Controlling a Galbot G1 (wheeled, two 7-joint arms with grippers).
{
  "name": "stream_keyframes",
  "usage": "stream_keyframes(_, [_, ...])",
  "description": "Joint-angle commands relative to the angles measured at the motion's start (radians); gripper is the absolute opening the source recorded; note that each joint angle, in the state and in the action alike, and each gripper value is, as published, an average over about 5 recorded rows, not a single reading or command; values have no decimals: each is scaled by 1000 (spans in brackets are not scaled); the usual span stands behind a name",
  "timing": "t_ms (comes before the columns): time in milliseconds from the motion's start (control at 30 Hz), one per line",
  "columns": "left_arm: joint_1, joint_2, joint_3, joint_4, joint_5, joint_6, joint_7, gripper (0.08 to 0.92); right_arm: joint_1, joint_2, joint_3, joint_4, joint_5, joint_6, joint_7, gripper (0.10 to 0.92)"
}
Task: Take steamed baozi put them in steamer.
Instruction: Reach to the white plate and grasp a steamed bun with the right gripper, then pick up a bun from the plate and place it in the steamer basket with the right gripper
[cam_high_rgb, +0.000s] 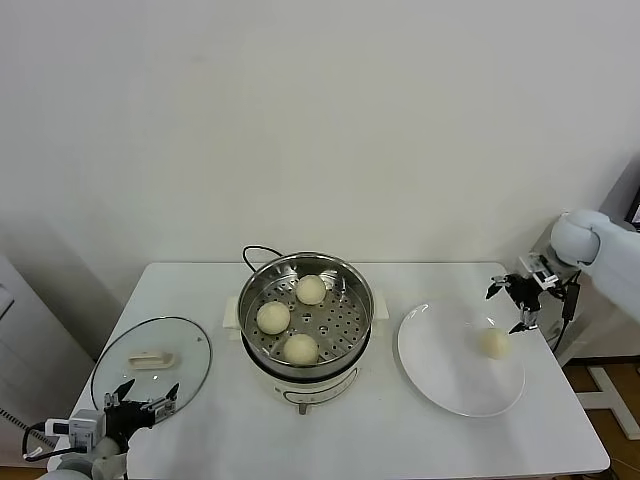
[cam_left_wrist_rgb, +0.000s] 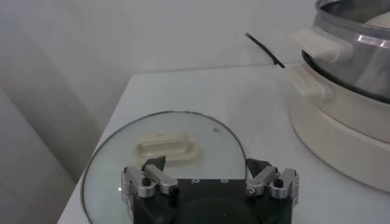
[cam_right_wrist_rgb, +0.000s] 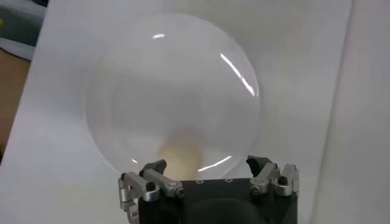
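White table against a plain pale wall was what you had, with brown flooring showing off the right edge. The steel steamer sat mid-table on its white base, black cord trailing behind it, and three steamed baozi lay on the perforated tray. The fourth baozi lay on the white plate, toward the plate's right side. The glass lid with its white handle lay flat left of the steamer.

Your right gripper hung above the plate's far right rim, fingers spread wide, holding nothing, just beyond that last bun and not touching it. Your left gripper sat parked low at the lid's near edge, jaws apart and empty too.

The plate lay close to the table's right edge. Bare tabletop showed between plate and steamer, and along the front.
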Motion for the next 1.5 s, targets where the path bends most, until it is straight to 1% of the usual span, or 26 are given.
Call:
stream_keyframes(33, [-1,1,2,5,0,-3,1,823,-149,58,99,-118,-75,7,24,823])
stream_keyframes(333, [3,-2,2,3,0,-4,2,823,-192,111,146,-170,-152,7,27,823])
stream_keyframes(733, [7,-6,2,1,5,-1,1,823,-248,130,200,-181,-202,5,29,813])
stream_keyframes(833, [6,-5,2,8,9,0,1,823,-254,136,216,-185,-209,6,27,766])
stream_keyframes(1100, [9,-11,2,0,9,2,-1,823,-244,144,227,-188,-216,3,21,544])
stream_keyframes(1233, [13,-13,-1,-4,10,3,-3,823,-208,129,189,-161,-185,-10,14,439])
stream_keyframes(1300, [17,-16,-3,-5,13,3,-3,823,-170,104,137,-125,-141,-27,12,405])
stream_keyframes(1400, [21,-22,-4,-7,19,4,-4,823,-69,51,7,-36,-22,-74,14,392])
stream_keyframes(1500, [22,-26,-5,-11,25,8,-7,823,99,0,-163,71,127,-146,22,391])
